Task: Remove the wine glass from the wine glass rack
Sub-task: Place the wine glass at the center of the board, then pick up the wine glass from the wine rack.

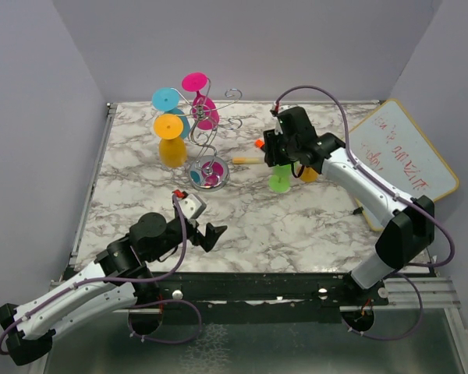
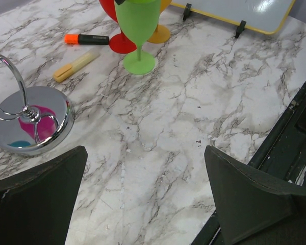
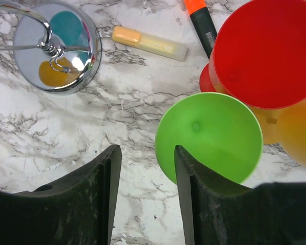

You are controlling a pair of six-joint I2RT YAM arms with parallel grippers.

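Note:
The chrome wine glass rack (image 1: 212,140) stands at the back left on its round mirror base (image 1: 209,173). A cyan glass (image 1: 168,100), a magenta glass (image 1: 205,111) and an orange glass (image 1: 171,142) hang on it upside down. My right gripper (image 3: 145,153) is open and empty, right of the rack, above a green glass (image 3: 209,135) that stands upright on the table. One finger (image 3: 194,189) overlaps the green rim. A red glass (image 3: 268,51) and a yellow glass (image 3: 296,132) stand beside it. My left gripper (image 2: 145,158) is open and empty, raised over the near table.
A yellow highlighter (image 3: 150,43) and an orange marker (image 3: 201,20) lie between the rack base (image 3: 56,48) and the standing glasses. A whiteboard (image 1: 405,156) leans at the right edge. Grey walls enclose the marble table (image 1: 281,226).

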